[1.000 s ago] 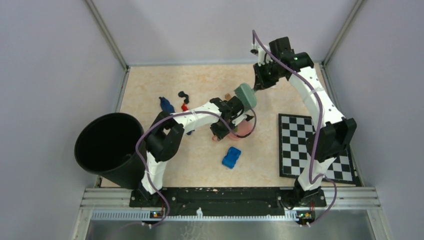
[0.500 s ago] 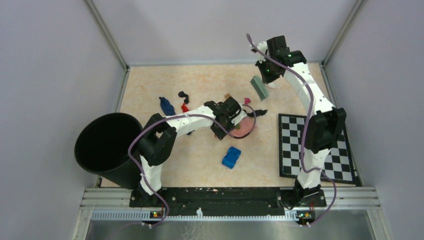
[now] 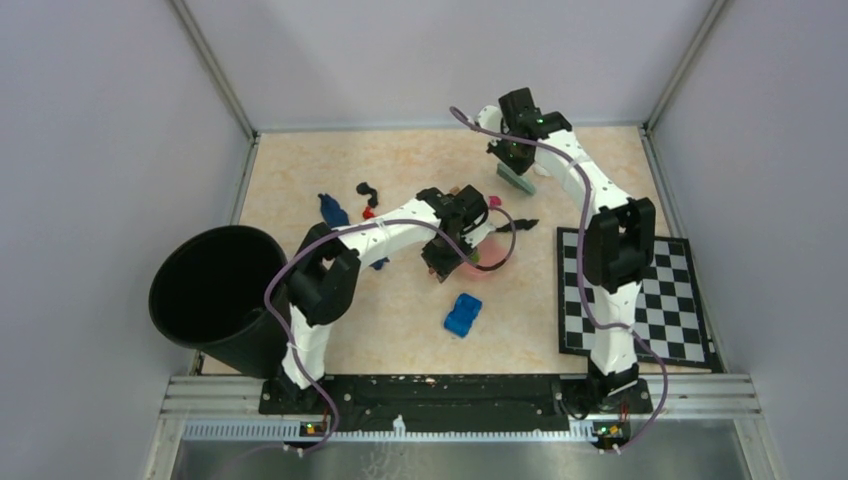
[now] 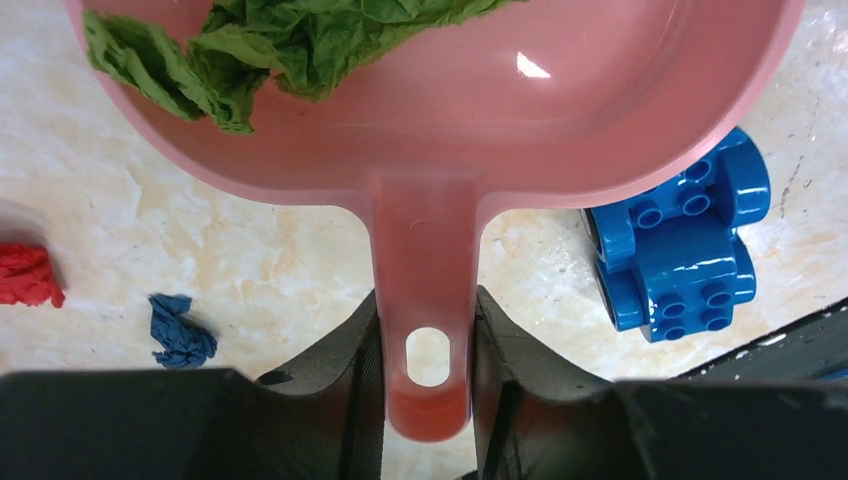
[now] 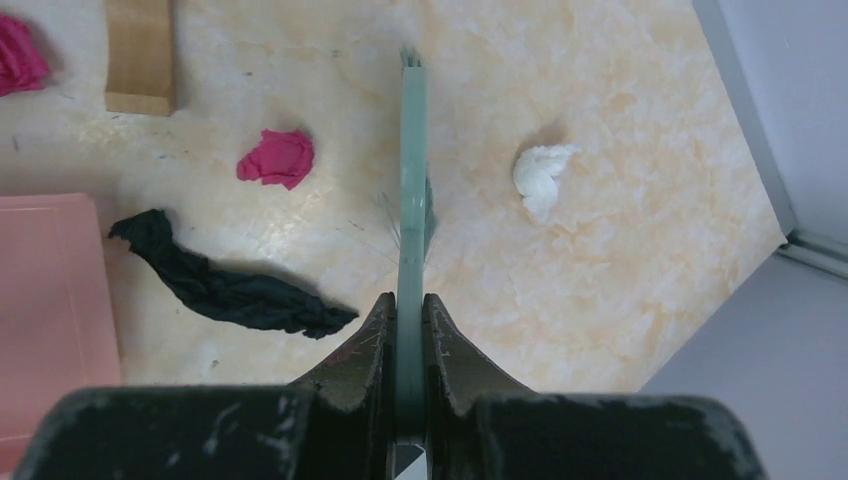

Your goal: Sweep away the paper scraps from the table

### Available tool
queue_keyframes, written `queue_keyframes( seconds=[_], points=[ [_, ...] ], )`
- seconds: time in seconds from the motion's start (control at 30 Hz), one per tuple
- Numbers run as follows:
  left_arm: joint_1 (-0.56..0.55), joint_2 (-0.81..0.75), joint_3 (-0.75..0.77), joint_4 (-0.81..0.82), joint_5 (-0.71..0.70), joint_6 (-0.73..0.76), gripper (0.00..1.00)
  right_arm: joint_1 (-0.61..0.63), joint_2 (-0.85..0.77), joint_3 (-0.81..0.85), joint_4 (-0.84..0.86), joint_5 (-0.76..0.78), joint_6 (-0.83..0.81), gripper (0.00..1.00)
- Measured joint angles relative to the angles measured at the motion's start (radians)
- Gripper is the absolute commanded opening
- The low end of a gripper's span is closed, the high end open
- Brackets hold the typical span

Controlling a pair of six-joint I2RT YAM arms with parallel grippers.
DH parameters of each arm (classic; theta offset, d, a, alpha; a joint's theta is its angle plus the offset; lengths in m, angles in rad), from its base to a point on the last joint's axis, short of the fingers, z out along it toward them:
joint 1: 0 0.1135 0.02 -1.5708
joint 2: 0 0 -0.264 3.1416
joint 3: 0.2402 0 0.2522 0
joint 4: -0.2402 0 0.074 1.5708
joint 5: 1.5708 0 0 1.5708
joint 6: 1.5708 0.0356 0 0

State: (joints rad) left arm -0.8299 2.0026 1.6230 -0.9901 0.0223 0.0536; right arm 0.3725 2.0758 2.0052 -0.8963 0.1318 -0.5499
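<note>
Peach counter [image 3: 300, 180] with faint cloudy speckles. Pink dustpan [image 4: 600, 120]. Leafy green paper [image 4: 300, 40]. Bright blue toy block [image 4: 680, 250]. Paper scraps [image 5: 277, 158] in red, dark blue, hot pink, black, white. Black-and-white checked board [image 3: 680, 300]. Black bin [image 3: 250, 345]. Pale green brush [image 5: 412, 200].

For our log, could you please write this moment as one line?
left gripper: shut on dustpan | right gripper: shut on brush | dustpan: green scrap | table: black scrap, pink scrap, white scrap

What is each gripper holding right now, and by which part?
Left gripper clamps the pink dustpan by its handle. Right gripper pinches the green brush by its near end.
</note>
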Motion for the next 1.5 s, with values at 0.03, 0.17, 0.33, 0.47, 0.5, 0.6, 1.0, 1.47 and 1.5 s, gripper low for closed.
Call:
queue_keyframes(
  seconds=[0.03,0.17,0.33,0.47,0.5,0.6,1.0,1.47,1.5],
  points=[
    [0.0,0.009,0.011,-0.019,0.0,0.0,0.06,0.002,0.0,0.0,-0.002,-0.007,-0.002,0.0],
    [0.0,0.036,0.034,-0.068,-0.001,0.001,0.06,0.007,-0.013,-0.028,-0.011,-0.058,-0.008,0.0],
    [0.0,0.085,0.061,-0.098,-0.002,0.001,0.06,0.009,-0.069,-0.098,-0.029,-0.113,0.003,0.0],
    [0.0,0.132,0.119,-0.106,-0.004,0.002,0.06,0.012,-0.116,-0.122,-0.082,-0.18,0.032,0.0],
    [0.0,0.146,0.14,-0.108,-0.004,0.002,0.06,0.012,-0.124,-0.123,-0.099,-0.197,0.042,0.0],
    [0.0,0.184,0.196,-0.107,-0.004,0.002,0.06,0.012,-0.144,-0.126,-0.156,-0.262,0.082,0.0],
    [-0.002,0.218,0.209,-0.045,-0.008,-0.003,0.07,0.005,-0.153,-0.042,-0.313,-0.346,0.213,0.0],
    [-0.002,0.185,0.134,0.036,-0.01,-0.001,0.06,-0.181,-0.099,0.251,-0.26,-0.2,0.192,0.0],
    [-0.002,0.185,0.134,0.036,-0.009,-0.001,0.06,-0.187,-0.082,0.237,-0.229,-0.154,0.178,0.0]
  ],
)
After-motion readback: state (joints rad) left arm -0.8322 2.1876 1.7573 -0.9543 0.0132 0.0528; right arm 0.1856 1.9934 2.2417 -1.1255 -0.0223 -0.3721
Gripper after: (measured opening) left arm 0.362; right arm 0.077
